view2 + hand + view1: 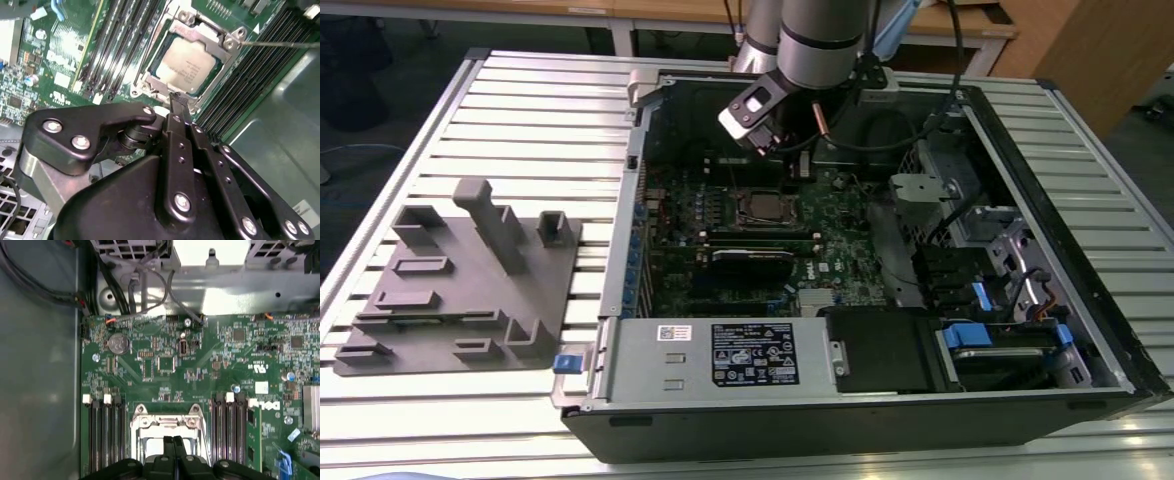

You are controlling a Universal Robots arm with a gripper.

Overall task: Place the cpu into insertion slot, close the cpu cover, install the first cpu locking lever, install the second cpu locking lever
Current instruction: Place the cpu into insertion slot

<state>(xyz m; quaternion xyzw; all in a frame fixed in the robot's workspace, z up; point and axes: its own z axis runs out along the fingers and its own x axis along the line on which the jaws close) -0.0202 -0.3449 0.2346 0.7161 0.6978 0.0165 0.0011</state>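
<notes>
Dull grey metal cpu (pixel 189 64) w/ shiny silvery metal cpu cover (pixel 205 34).

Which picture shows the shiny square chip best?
The second wrist view: the chip shows its broad silver face close up inside its metal frame. In the exterior view it is a tiny square on the green board. In the first wrist view the fingers stand in front of it.

light: even, overhead | glare: metal bracket (pixel 225 297), cpu (pixel 189 64) | case interior (pixel 687 120) dim
</notes>
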